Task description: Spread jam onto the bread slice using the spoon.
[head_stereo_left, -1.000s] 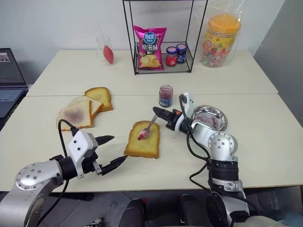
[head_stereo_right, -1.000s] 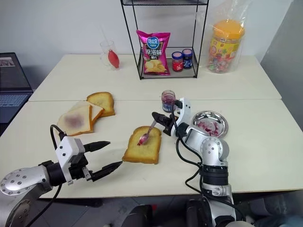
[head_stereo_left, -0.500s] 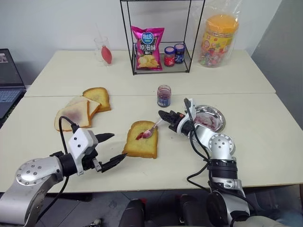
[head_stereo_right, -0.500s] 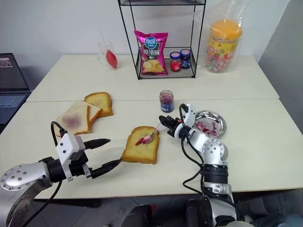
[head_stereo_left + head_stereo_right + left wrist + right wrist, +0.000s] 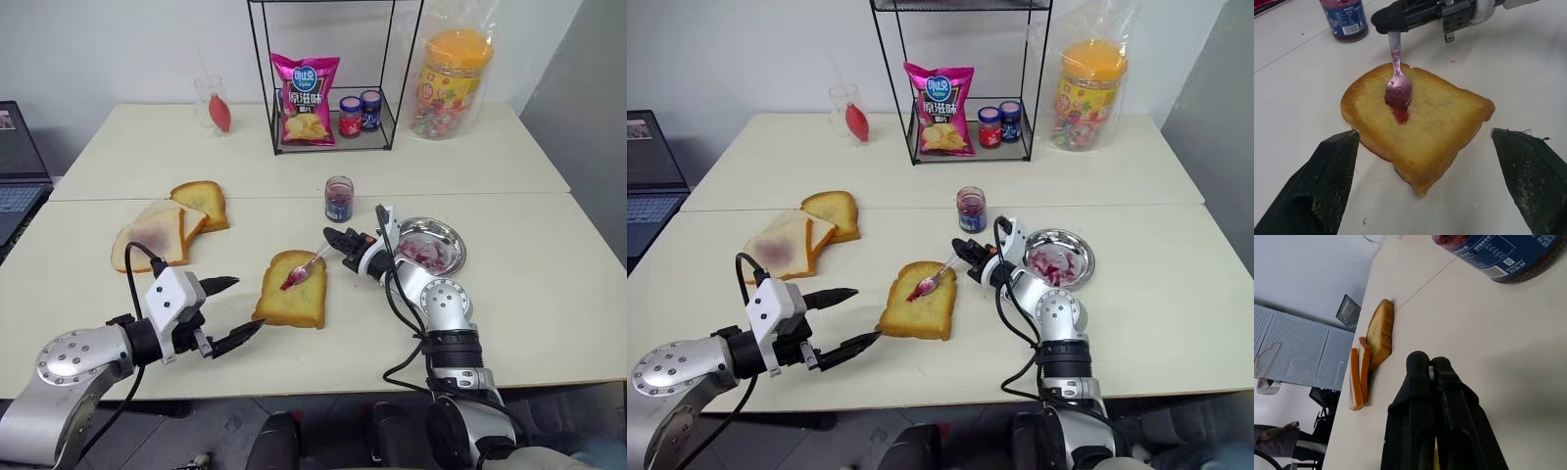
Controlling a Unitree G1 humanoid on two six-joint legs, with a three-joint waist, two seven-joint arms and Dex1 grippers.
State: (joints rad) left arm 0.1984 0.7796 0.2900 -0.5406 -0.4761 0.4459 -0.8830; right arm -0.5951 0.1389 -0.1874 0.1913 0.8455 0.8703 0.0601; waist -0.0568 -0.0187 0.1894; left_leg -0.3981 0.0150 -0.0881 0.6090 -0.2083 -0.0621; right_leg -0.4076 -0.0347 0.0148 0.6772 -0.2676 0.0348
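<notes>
The right gripper (image 5: pixel 333 238), its black fingers pressed together, is pinching the small shiny silver spoon (image 5: pixel 1398 83) by its handle, bowl resting on the thick golden-brown bread slice (image 5: pixel 294 291) lying mid-table. Glossy dark red jam (image 5: pixel 1399 114) is sitting under the bowl. The left gripper (image 5: pixel 230 312) is hovering spread beside the slice.

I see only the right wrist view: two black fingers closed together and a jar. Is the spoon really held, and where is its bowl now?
Observer: Yes. The right gripper is shut on the spoon; its bowl rests on the bread slice.
Operator: Is jam already on the bread?
Observer: A small red patch of jam lies under the bowl.
Operator: And the left gripper?
Observer: The left gripper is open beside the slice, not touching it.
</notes>
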